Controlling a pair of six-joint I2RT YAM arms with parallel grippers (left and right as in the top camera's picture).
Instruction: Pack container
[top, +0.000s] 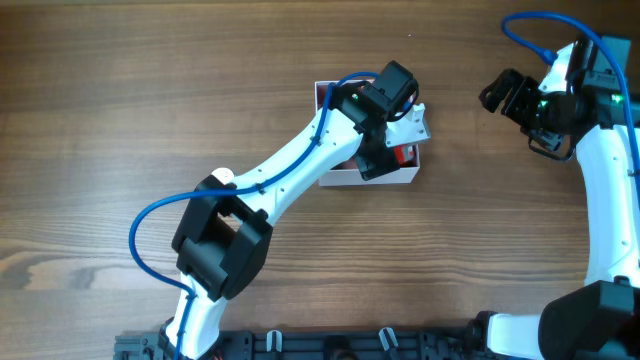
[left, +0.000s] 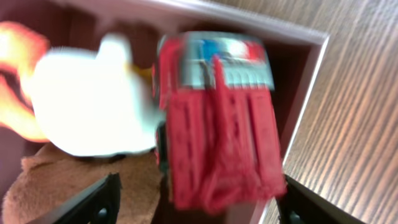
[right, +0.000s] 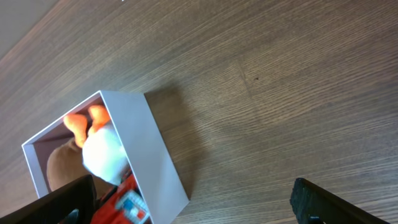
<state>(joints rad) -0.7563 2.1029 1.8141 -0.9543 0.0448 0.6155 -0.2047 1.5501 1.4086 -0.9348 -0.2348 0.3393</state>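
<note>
Near the middle of the wooden counter (top: 150, 80), a red toy truck (left: 217, 137) is flanked inside the square white-walled, pink-lined box (top: 385, 180) by the left fingers (left: 102, 202), spread wide seemingly to release it, while the right fingers (right: 336, 202), also wide, are held clear at three o'clock.

Work surface: a brown wood-grain table top (top: 120, 120) with a matte finish. In the overhead view the grain runs left to right, with darker streaks throughout and a paler patch at the lower left. A small dark speck (right: 256, 78) marks the wood in the right wrist view. A black rail with clips (top: 330, 345) runs along the near edge. In the right wrist view a pale grey area (right: 25, 18) lies beyond the table's edge at the upper left; whether it is floor or wall cannot be told. Lighting is even and diffuse, and shadows on the wood are soft-edged.
</note>
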